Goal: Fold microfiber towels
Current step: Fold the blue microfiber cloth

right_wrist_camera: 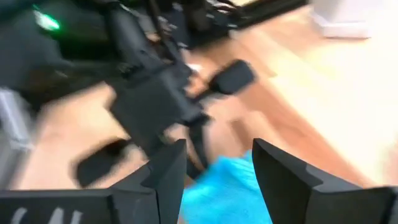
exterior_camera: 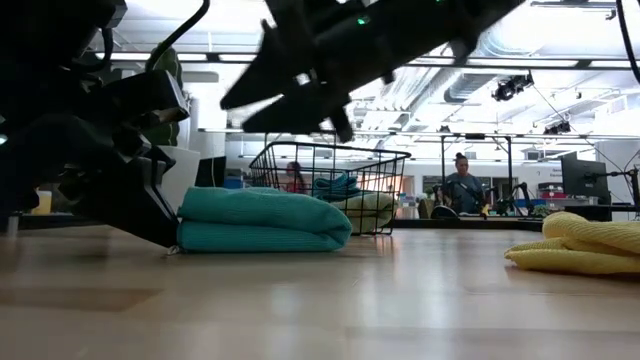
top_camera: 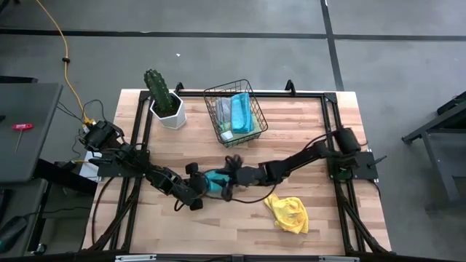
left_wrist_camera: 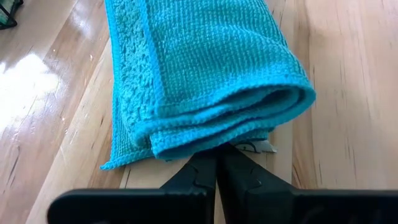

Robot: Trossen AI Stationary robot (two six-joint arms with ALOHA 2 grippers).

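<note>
Two grippers meet over a folded teal towel (top_camera: 213,180) mid-tabletop.
We judge the fold finished: left gripper (left_wrist_camera: 217,171) shut at its edge; right gripper (right_wrist_camera: 214,165) spread, holding nothing; basket (top_camera: 234,113) next.

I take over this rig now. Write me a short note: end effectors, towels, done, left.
Left end effector: shut, tips at the folded teal towel's edge.
Right end effector: open, above the same towel, holding nothing.
Done: teal towel folded at mid-table; several folded towels stand in the wire basket.
Left: move the teal towel to the basket, probably; fold the crumpled yellow towel.
</note>
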